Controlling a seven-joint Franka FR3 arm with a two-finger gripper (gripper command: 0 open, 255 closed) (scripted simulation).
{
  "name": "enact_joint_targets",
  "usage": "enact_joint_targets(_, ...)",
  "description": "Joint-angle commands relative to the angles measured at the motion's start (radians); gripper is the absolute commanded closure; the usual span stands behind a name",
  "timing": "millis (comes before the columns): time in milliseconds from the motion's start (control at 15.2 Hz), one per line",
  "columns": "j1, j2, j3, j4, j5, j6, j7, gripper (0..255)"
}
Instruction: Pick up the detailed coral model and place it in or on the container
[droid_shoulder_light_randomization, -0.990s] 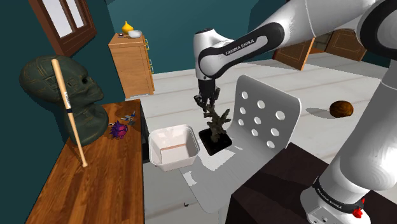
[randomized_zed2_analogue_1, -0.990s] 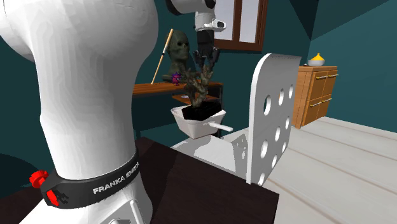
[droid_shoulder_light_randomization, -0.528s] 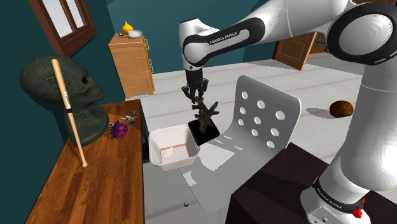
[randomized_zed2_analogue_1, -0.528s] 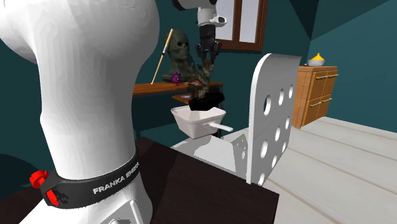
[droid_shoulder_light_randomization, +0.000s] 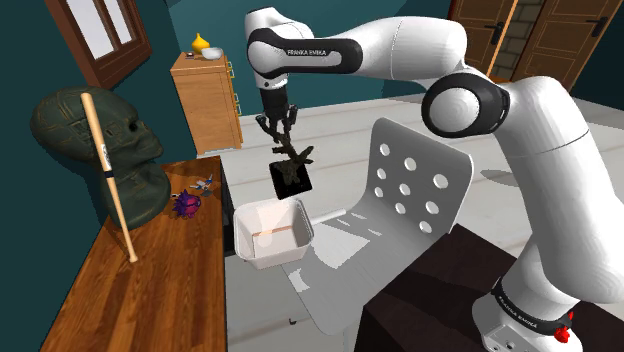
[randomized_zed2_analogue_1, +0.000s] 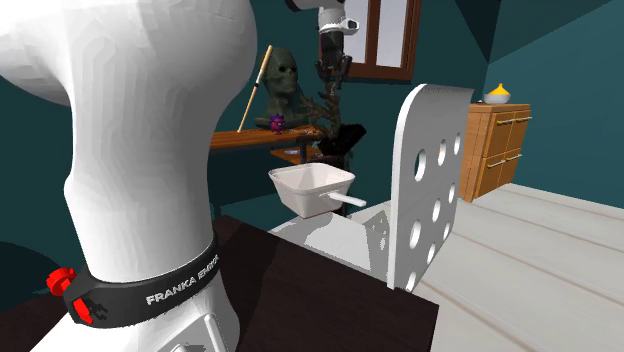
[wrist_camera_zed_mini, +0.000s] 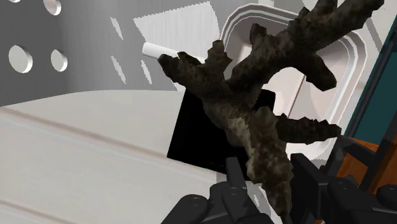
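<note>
Your gripper (droid_shoulder_light_randomization: 277, 122) has its two jaws squeezed shut on a top branch of the brown coral model (droid_shoulder_light_randomization: 290, 160). The coral hangs just under the jaws, up in the air, and its black base is tilted. The white container (droid_shoulder_light_randomization: 275, 258) sits lower down, past the coral, and does not touch it.

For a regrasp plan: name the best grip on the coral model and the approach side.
Grip an upper branch of the coral model from above, as the gripper does now: its branches are slim enough to clasp, while the wide black base hangs tilted below.
</note>
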Motion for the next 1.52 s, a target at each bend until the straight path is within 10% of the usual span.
enact_joint_targets(0,0.031,0.115,-0.010,0.201,-0.012,-0.086,-0.003,255)
enact_joint_targets(1452,-0.014,0.048,-0.005,-0.215,-0.012,0.258,0.035,255)
